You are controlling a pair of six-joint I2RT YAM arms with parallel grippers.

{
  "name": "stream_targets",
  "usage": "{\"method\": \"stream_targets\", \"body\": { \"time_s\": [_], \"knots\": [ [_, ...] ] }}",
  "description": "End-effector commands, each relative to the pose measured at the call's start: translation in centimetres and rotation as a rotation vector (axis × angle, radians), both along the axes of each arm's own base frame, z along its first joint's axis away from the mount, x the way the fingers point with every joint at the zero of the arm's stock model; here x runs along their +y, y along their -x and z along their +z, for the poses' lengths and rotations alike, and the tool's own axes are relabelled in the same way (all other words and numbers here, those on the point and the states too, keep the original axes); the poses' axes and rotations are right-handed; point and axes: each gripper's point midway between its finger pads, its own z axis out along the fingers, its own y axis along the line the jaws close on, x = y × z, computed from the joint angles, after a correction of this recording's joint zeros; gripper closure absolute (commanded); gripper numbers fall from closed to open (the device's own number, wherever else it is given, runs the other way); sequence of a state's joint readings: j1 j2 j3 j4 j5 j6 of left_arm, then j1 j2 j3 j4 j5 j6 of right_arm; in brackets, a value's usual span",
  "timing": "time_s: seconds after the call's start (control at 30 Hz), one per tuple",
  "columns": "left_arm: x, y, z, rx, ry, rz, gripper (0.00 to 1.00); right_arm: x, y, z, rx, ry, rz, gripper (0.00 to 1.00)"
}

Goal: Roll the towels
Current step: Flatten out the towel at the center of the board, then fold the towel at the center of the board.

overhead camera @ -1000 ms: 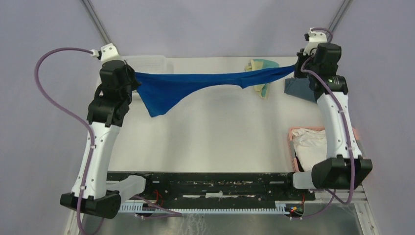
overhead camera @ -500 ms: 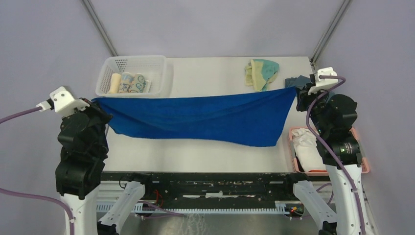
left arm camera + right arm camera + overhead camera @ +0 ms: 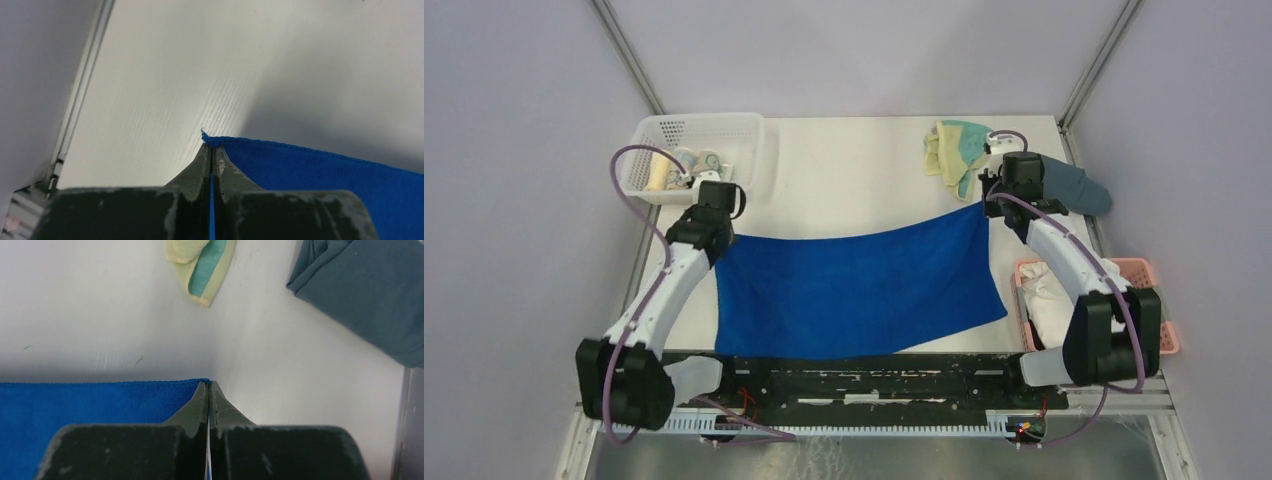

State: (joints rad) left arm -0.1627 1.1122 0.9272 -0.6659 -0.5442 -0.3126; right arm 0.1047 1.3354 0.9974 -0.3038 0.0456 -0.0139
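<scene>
Blue towel (image 3: 854, 290) spread flat on desk (image 3: 844, 180), far corners pinched in fully closed left pincer (image 3: 211, 147) and right pincer (image 3: 209, 385); soft, light, limp, judged best taken along one edge at both corners for rolling.

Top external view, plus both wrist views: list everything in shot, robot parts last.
blue towel: one, royal blue, spread flat, mid-table towards the near edge
yellow towel: one, pale yellow with teal, crumpled, far right
grey cloth: one, slate grey-blue, far right edge
white basket: one, far left, holding pale rolled items
pink basket: one, near right, holding a white cloth
table: one, white
left tool: shut on blue towel's far left corner
right tool: shut on its far right corner
</scene>
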Motion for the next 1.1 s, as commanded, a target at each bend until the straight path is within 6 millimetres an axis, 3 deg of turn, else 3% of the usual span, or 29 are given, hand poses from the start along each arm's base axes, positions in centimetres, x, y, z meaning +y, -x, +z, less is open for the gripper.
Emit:
{"method": "stream_targets", "body": {
  "time_s": [0.0,0.07,0.2,0.4,0.77,1.07],
  "knots": [
    [-1.8,-7.0,0.7,-0.152,0.102,-0.01,0.97,-1.7,-5.7,2.0,-0.171,0.049,-0.067,0.99],
    [-1.9,-9.3,0.0,-0.148,0.102,-0.016,0.97,-2.4,-7.4,1.1,-0.167,0.051,-0.077,1.0],
    [-1.5,-12.2,0.6,-0.172,0.096,-0.026,0.97,-3.3,-10.0,0.5,-0.152,0.076,-0.057,0.99],
    [-1.3,-13.5,0.8,-0.173,0.085,-0.046,0.97,-3.6,-11.0,-0.1,-0.11,0.076,-0.006,0.99],
    [-0.3,-10.7,-0.5,-0.149,0.113,-0.014,0.97,-4.4,-6.8,-0.8,-0.092,0.077,-0.047,0.99],
    [0.2,-7.6,-1.3,-0.129,0.133,0.011,0.97,-6.9,-2.2,-0.7,-0.088,0.048,-0.287,0.99]
  ]
}}
